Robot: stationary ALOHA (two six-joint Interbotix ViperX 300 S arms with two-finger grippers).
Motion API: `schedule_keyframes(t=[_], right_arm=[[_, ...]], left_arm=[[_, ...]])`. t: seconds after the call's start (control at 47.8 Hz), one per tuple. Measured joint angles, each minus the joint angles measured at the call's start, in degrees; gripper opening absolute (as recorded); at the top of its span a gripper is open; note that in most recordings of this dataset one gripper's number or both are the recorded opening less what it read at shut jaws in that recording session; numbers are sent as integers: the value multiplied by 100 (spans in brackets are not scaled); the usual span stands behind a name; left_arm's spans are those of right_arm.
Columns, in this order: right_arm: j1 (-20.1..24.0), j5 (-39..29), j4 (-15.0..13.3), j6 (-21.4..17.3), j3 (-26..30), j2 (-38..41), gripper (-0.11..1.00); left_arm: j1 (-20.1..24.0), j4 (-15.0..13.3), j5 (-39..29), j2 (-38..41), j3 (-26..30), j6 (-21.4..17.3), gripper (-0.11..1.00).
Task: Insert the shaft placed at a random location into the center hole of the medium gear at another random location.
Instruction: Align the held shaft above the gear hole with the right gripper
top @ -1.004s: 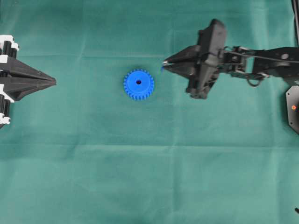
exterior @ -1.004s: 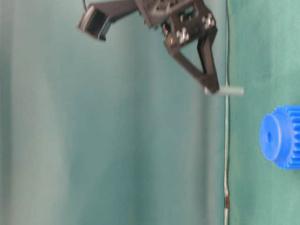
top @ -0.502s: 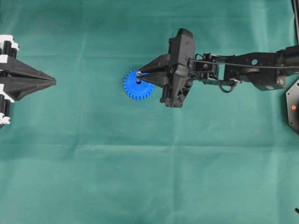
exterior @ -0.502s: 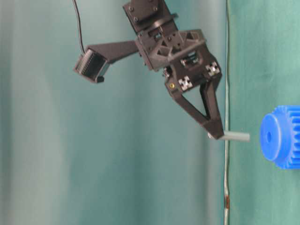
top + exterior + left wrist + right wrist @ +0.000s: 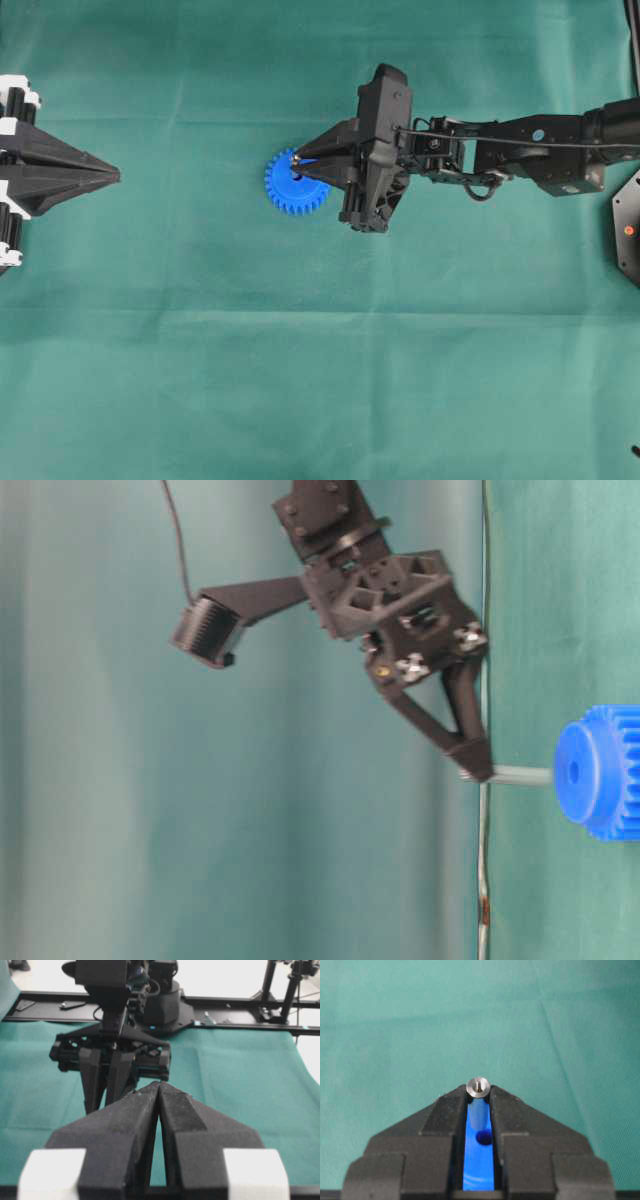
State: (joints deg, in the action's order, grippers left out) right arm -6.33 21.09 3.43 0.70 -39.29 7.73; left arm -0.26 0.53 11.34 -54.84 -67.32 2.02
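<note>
The blue medium gear (image 5: 284,190) lies flat on the green cloth, left of the middle. My right gripper (image 5: 297,160) hangs over it, shut on the silvery shaft (image 5: 520,775). The shaft points at the gear's face (image 5: 600,780), and its free end sits just short of the center hole (image 5: 573,771). In the right wrist view the shaft's top end (image 5: 478,1086) shows between the fingertips, with the blue gear (image 5: 479,1170) and its hole (image 5: 482,1137) beneath. My left gripper (image 5: 115,176) rests at the left edge, shut and empty (image 5: 159,1082). In the left wrist view the gear is hidden.
Green cloth covers the whole table. A black mount (image 5: 628,235) stands at the right edge. The right arm (image 5: 520,150) stretches in from the right. In the table-level view its wrist camera (image 5: 208,632) juts out.
My right gripper has carried the shaft left to above the gear and then closer to it, so the shaft's end now nearly meets the hole. The left gripper has not moved.
</note>
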Motion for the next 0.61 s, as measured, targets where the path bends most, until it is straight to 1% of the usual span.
schedule_keyframes(t=[0.209, 0.607], right_arm=[[0, 0, 26, 0, 35, 176, 14], [-26, -18, 35, 0, 44, 123, 14]], left_arm=[[0, 0, 0, 0, 0, 0, 0], [0, 9, 0, 0, 0, 0, 0]])
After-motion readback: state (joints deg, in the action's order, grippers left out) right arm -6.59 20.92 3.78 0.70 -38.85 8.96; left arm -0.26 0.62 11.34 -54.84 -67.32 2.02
